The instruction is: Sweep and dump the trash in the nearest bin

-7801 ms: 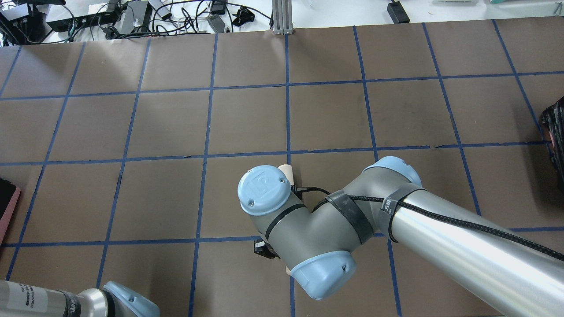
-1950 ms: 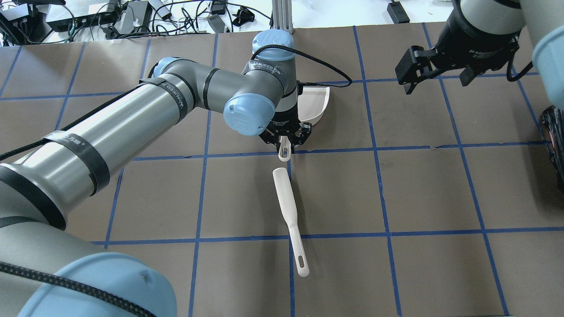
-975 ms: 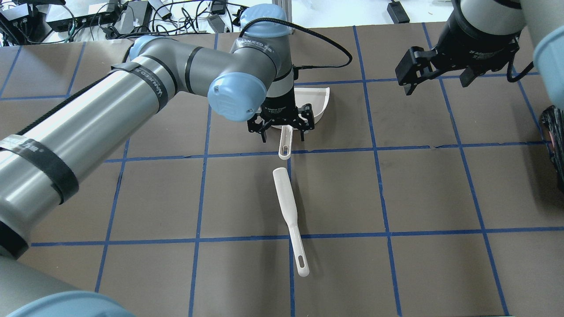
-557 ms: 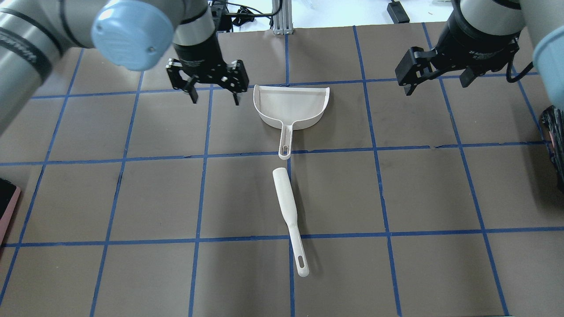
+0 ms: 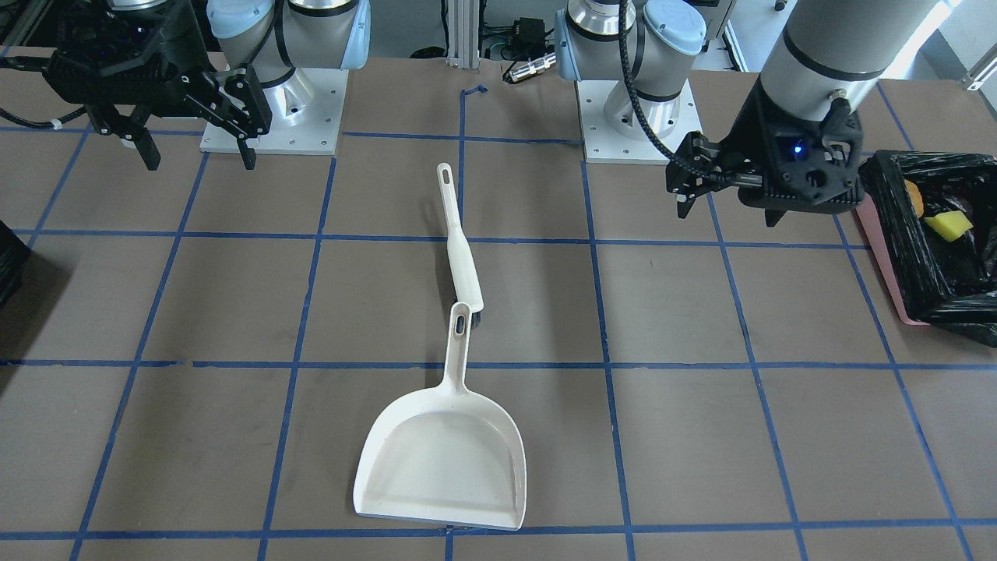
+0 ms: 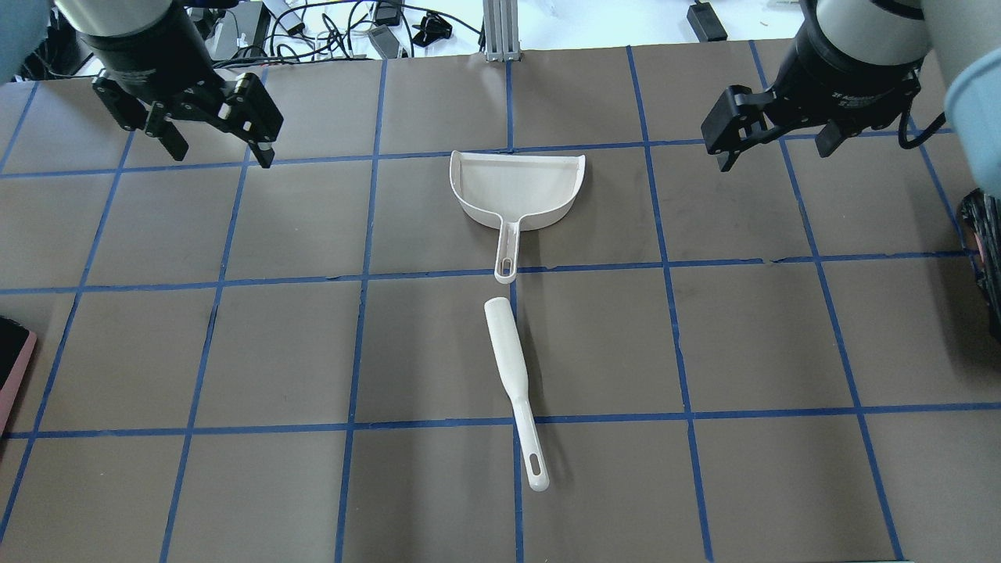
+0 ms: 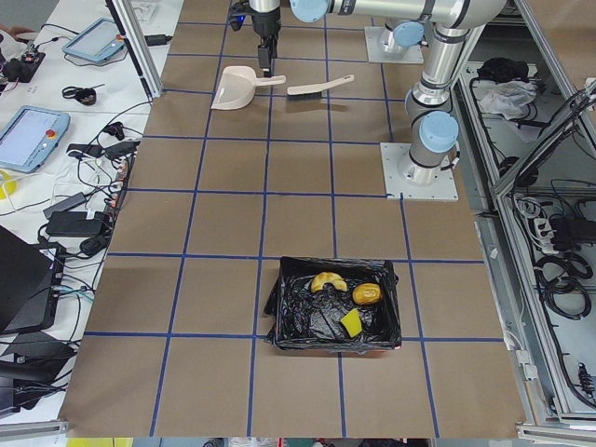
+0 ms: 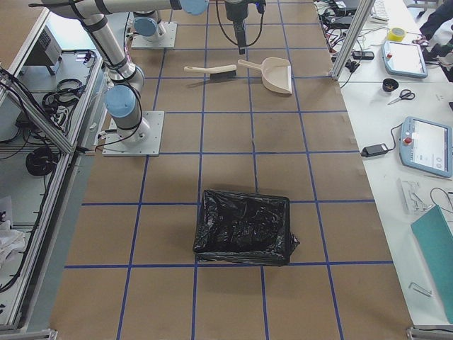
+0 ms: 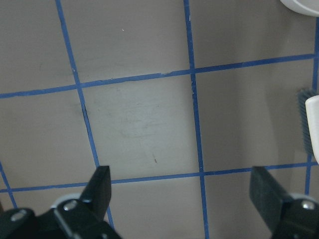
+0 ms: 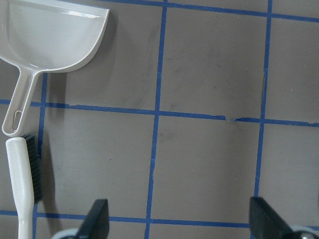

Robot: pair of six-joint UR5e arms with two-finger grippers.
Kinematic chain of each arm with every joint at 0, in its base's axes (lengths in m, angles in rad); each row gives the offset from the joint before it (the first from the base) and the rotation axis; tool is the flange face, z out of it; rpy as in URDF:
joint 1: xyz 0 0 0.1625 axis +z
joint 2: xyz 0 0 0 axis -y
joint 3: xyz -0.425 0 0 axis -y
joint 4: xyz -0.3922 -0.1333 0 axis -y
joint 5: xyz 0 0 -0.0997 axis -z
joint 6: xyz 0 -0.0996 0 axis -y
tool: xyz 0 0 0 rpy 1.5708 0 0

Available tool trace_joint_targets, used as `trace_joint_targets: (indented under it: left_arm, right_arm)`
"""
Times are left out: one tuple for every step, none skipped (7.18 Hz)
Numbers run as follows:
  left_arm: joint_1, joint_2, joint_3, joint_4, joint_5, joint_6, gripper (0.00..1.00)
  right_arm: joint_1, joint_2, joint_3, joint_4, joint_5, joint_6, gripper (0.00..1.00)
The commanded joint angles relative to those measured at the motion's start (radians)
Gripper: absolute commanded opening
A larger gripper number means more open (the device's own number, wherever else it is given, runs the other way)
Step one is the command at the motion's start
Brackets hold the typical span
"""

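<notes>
Front view: left pincer (image 5: 726,210) is hanging over the bench (image 5: 234,312) at right of frame, jaws spread wide, gripping nothing. The bin (image 5: 884,261) is sitting just right of it at the frame edge. The trash (image 5: 946,224) is lying inside on the black liner: a yellow wedge, with an orange-brown lump behind it. Right pincer (image 5: 200,156) is hovering upper left, jaws wide, empty. Dustpan (image 5: 440,460) is lying lower centre, mouth toward the bottom edge. Brush (image 5: 459,249) is lying above it, head end close to the dustpan's handle tip.

Overhead: the pincers are hanging in the upper left and upper right corners, both gaping. Dustpan is lying top centre, brush below it, a small gap showing between them. A pink sliver of the bin is showing at the left edge, a dark box (image 6: 987,258) at the right edge.

Left-end view: bin is sitting lower centre, well apart from the dustpan and brush at top. Three pieces are lying in it.

Right-end view: dark box is sitting lower centre, contents not showing.

Left wrist: fingers (image 9: 99,186) are showing far apart in the lower corners, bare bench between them.

Right wrist: fingers (image 10: 97,216) likewise far apart; dustpan is lying upper left, brush lower left.
</notes>
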Motion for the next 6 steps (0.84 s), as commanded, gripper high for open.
trace_joint_targets:
  left_arm:
    - [0.023,0.024,-0.036,0.037,-0.087,-0.037,1.0]
    - [0.023,0.027,-0.045,0.068,-0.065,-0.07,1.0]
    - [0.02,0.036,-0.053,0.068,-0.063,-0.102,1.0]
    - [0.01,0.039,-0.065,0.068,-0.069,-0.161,1.0]
    - [-0.009,0.043,-0.068,0.065,-0.066,-0.162,1.0]
    - [-0.015,0.047,-0.07,0.067,-0.066,-0.16,1.0]
  right_arm:
    - [0.0,-0.004,0.007,0.0,0.005,0.0,1.0]
    - [0.0,-0.004,0.007,-0.002,0.002,-0.002,1.0]
    - [0.0,-0.002,0.007,-0.002,0.002,-0.002,1.0]
    - [0.0,-0.005,0.007,-0.002,0.002,-0.002,1.0]
    - [0.0,-0.007,0.01,0.0,0.0,-0.002,1.0]
    - [0.0,-0.007,0.01,0.0,0.0,-0.002,1.0]
